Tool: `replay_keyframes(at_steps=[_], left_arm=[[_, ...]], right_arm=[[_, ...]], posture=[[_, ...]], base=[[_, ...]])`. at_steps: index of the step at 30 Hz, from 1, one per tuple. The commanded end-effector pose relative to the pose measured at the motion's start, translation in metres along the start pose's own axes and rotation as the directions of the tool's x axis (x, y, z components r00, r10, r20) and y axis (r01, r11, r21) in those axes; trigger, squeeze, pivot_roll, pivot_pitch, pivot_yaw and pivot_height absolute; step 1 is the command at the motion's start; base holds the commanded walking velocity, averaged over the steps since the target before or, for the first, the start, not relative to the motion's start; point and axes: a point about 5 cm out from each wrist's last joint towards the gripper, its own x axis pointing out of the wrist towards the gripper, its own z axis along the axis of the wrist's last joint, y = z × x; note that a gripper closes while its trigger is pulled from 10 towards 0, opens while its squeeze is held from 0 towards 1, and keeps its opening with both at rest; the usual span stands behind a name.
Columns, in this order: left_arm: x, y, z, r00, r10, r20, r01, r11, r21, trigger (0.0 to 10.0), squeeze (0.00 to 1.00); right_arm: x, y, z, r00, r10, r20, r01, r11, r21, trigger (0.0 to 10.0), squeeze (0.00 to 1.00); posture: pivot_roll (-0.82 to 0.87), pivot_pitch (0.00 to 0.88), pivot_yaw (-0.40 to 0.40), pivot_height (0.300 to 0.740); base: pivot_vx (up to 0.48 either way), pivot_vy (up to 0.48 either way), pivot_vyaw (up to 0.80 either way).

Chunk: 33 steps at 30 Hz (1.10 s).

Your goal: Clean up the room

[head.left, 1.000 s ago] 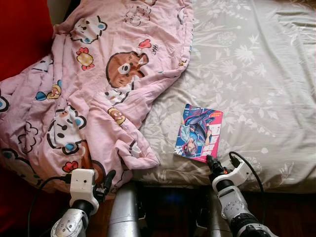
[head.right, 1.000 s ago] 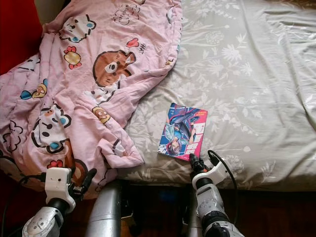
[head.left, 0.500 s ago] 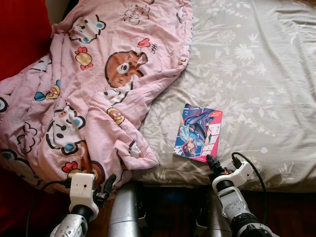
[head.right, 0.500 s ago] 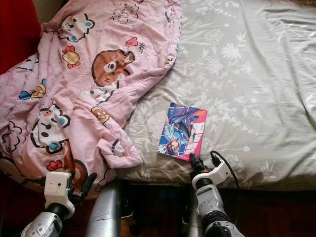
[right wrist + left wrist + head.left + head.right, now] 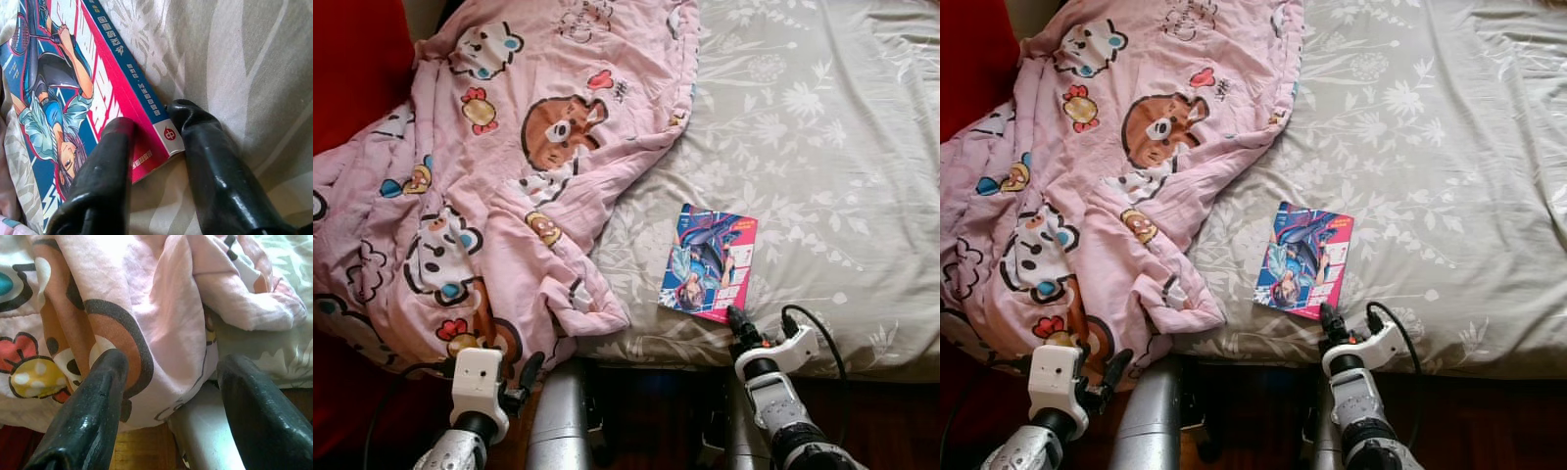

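Right gripper at the near corner of a comic book lying on the grey floral sheet; its fingers are parted, straddling the book's spine corner, one resting on the cover. Left gripper, fingers spread, points at the hanging edge of the pink cartoon quilt.

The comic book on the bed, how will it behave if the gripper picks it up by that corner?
The comic book looks thick, though soft-covered, so it will probably mostly keep its shape. It is likely light. The right gripper straddles only its spine corner, so it may pivot.
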Motion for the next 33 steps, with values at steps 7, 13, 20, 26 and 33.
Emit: replay_keyframes(at_steps=[7, 13, 20, 26, 33], left_arm=[[-0.005, 0.002, -0.007, 0.999, 0.005, -0.042, -0.004, 1.0, 0.024, 10.0, 0.0], [-0.001, -0.001, -0.008, 0.999, -0.01, -0.047, 0.012, 0.998, 0.055, 10.0, 0.0], [0.013, -0.005, -0.012, 0.999, -0.011, -0.038, 0.013, 0.999, 0.042, 10.0, 0.0], [0.03, -0.007, -0.013, 1.0, -0.011, -0.025, 0.012, 0.999, 0.038, 10.0, 0.0], [0.072, -0.012, -0.016, 1.0, 0.002, -0.021, -0.001, 0.998, 0.056, 10.0, 0.0]], right_arm=[[-0.021, -0.022, -0.042, 0.983, -0.095, -0.155, 0.102, 0.994, 0.039, 0.0, 0.0], [-0.02, -0.021, -0.04, 0.985, -0.089, -0.145, 0.094, 0.995, 0.028, 0.0, 0.0], [-0.012, -0.013, -0.03, 0.994, -0.065, -0.092, 0.059, 0.996, -0.067, 0.0, 0.0], [-0.004, -0.001, -0.015, 0.999, 0.001, -0.035, -0.005, 0.992, -0.128, 0.0, 0.0], [0.005, 0.011, 0.021, 0.994, 0.034, 0.106, -0.009, 0.973, -0.229, 0.0, 0.0]], posture=[[0.18, 0.437, 0.102, 0.62], [0.18, 0.426, 0.098, 0.62], [0.15, 0.385, 0.084, 0.62], [0.11, 0.322, 0.063, 0.62], [0.02, 0.165, 0.028, 0.62]], base=[[0.0, 0.0, 0.0], [0.0, 0.0, 0.0], [0.0, 0.0, 0.0], [0.0, 0.0, 0.0], [0.0, 0.0, 0.0]])
